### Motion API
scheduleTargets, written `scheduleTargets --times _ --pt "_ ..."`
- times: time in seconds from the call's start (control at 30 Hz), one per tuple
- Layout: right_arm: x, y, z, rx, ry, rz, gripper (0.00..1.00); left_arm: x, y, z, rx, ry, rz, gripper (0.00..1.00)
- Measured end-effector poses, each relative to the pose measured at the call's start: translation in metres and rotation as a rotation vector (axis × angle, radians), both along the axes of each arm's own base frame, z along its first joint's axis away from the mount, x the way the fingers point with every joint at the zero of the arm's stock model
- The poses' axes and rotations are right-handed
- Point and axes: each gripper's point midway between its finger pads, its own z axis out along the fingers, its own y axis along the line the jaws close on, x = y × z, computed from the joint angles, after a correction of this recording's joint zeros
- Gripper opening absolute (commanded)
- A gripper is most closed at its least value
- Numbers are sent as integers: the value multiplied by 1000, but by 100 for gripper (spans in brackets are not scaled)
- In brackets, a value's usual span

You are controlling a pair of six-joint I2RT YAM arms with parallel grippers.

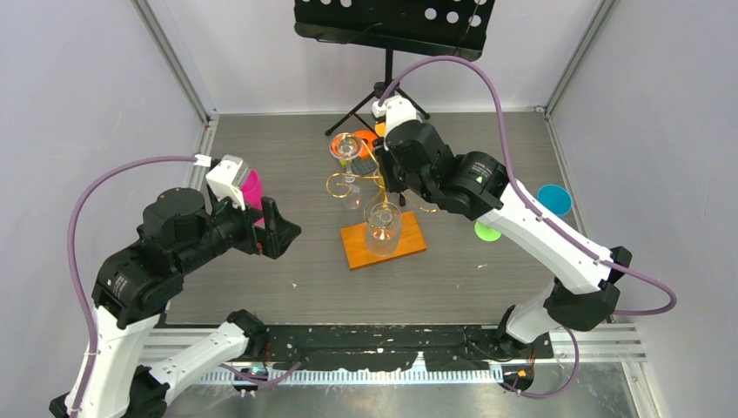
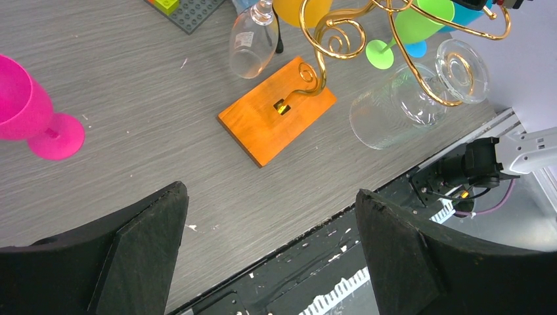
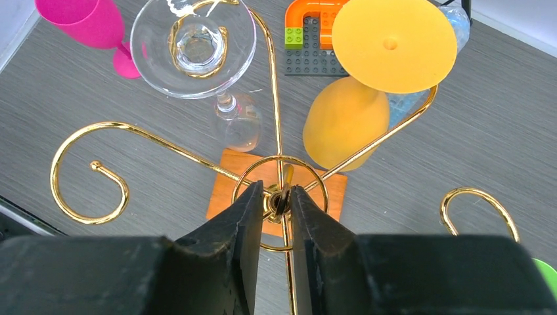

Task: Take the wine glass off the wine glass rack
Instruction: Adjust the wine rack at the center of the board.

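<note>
The wine glass rack [image 1: 352, 185] has gold wire arms and stands on an orange wooden base [image 1: 402, 246] at the table's middle. Clear wine glasses hang upside down from it: one over the base [image 1: 383, 228] and one at the back left [image 1: 346, 146]. An orange glass [image 3: 345, 125] hangs too. My right gripper [image 3: 277, 197] is shut on the top of the rack's centre post [image 3: 281, 172]; it reaches down from above [image 1: 392, 172]. My left gripper [image 1: 280, 228] is open and empty, left of the rack. In its wrist view [image 2: 272, 197] the base [image 2: 276, 111] and a hanging clear glass [image 2: 394, 105] lie ahead.
A pink goblet [image 1: 252, 187] stands by my left wrist. A green cup [image 1: 487, 231] and a blue one [image 1: 553, 198] lie right of the rack. A grey brick plate [image 3: 315, 49] sits behind the rack. A black music stand [image 1: 392, 22] stands at the back.
</note>
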Motion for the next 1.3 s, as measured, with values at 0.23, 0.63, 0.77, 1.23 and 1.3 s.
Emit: scheduleTargets --times 0.23,0.63,0.77,1.23,1.3 --pt "0 -2 -4 -20 4 -12 20 0 0 0 0 0 0 95" --pt "1 -4 -4 -20 1 -27 6 -2 2 0 0 -6 2 96" --pt "1 -3 -4 -30 -12 -5 6 -3 4 0 7 -9 5 96" --pt "-10 -4 -2 -16 -49 233 6 -5 7 -3 19 -3 4 96" --pt "-13 -4 -1 -9 -45 275 6 -6 7 -3 19 -3 5 96"
